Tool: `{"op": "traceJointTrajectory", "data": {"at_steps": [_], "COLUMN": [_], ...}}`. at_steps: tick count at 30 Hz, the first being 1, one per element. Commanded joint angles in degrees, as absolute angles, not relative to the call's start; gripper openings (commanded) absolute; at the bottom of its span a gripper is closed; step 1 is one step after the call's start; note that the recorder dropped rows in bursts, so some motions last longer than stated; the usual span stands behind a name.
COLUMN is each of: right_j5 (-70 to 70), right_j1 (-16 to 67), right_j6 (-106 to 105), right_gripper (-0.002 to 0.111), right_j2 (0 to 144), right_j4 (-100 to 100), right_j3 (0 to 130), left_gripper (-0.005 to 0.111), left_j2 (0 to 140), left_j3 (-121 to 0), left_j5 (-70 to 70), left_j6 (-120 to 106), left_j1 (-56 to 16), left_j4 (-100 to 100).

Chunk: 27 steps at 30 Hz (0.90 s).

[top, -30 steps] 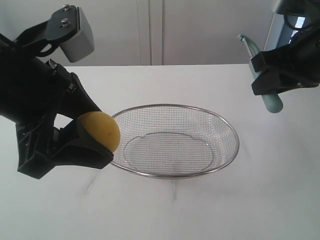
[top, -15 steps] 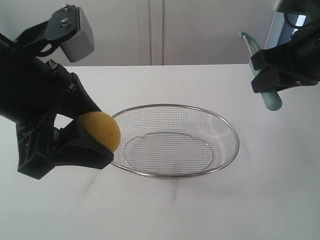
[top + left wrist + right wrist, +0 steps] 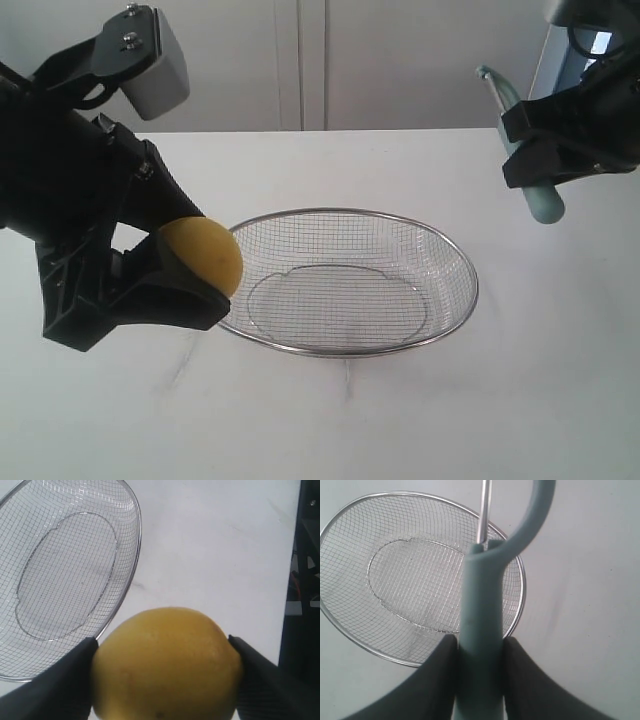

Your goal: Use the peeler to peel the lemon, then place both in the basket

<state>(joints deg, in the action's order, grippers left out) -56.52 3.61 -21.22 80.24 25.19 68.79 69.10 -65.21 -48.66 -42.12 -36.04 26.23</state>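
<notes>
The lemon (image 3: 167,665) is clamped between the left fingers (image 3: 55,685), which are spread wide around it, and is held above the desk (image 3: 520,400) just beside the left rim of the basket (image 3: 472,285). The peeler (image 3: 480,630) is gripped by its handle between the narrowly parted right fingers (image 3: 535,680) and is raised clear of the desk, off the basket's right side, with its head uppermost.

Basket (image 3: 345,352) sits on the table (image 3: 520,400), at centre. Lemon (image 3: 203,256) is clamped between the fingers of the left gripper (image 3: 198,268), off the table, just beside the basket's left rim. Peeler (image 3: 545,205) is gripped by the right gripper (image 3: 560,150), raised right of and behind the basket, well apart from it, near upright, one end showing above the gripper and one below.
</notes>
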Motion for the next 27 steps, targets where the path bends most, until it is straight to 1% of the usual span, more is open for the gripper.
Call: {"op": "traceJointTrajectory", "data": {"at_steps": [1, 8, 12, 19, 23, 27], "right_j5": [-56.5, -60.7, -63.0, -67.8, -67.6, -64.3], "right_j1": [3.4, 3.5, 5.1, 12.4, 17.5, 22.2], "right_j6": [-22.1, -22.7, -27.7, -53.6, -55.7, -55.3], "right_gripper": [0.000, 0.000, 0.000, 0.000, 0.000, 0.000], "right_j2": [80.2, 82.2, 85.7, 86.8, 86.8, 86.8], "right_j4": [24.8, 25.6, 28.0, 45.8, 44.7, 43.8], "right_j3": [68.6, 68.6, 68.6, 68.6, 68.5, 68.1], "left_gripper": [0.000, 0.000, 0.000, 0.000, 0.000, 0.000], "left_j2": [69.3, 70.8, 72.0, 72.6, 72.6, 72.6], "left_j3": [-65.1, -64.0, -63.1, -62.8, -62.8, -62.8], "left_j5": [-48.4, -47.5, -47.0, -45.2, -44.6, -44.6], "left_j6": [-42.1, -42.1, -42.1, -42.1, -42.1, -42.1], "left_j1": [-36.1, -36.1, -36.1, -36.1, -36.1, -36.1], "left_j4": [27.4, 23.6, 22.3, 23.4, 23.4, 23.5]}}
